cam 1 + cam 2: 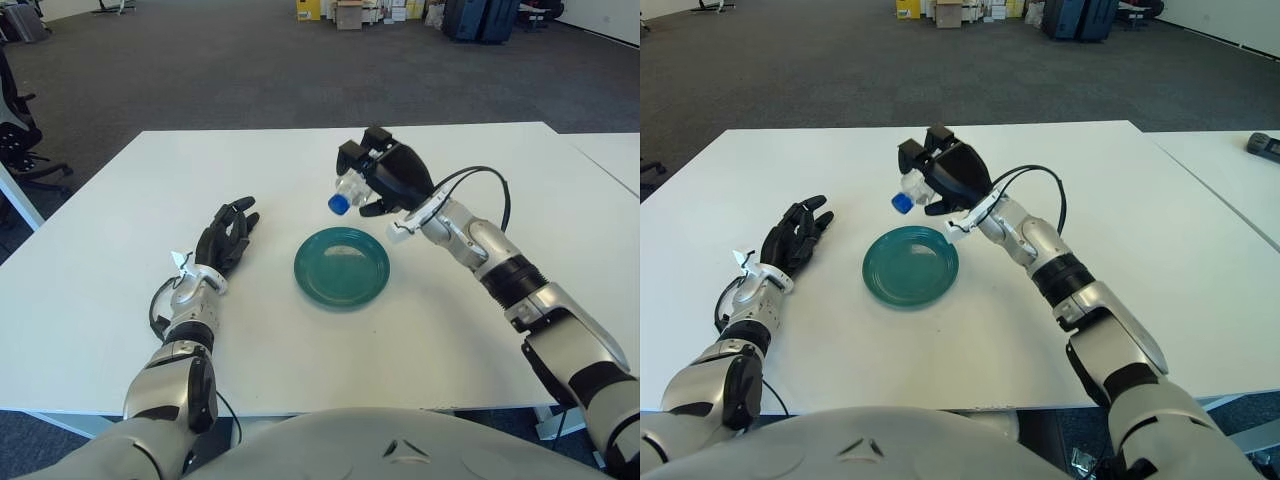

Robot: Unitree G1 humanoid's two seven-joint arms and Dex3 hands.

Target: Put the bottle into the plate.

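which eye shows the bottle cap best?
Left eye view: the blue cap of the bottle in the right hand shows clear against the white table. Right eye view shows it too, much the same.

A clear bottle (910, 190) with a blue cap was gripped by the right robot hand (945, 175) at upper centre of the frame, above the far edge of the teal plate (910, 266). The left robot hand (795, 238) was seen at left, fingers extended, on the white table (1120, 200).
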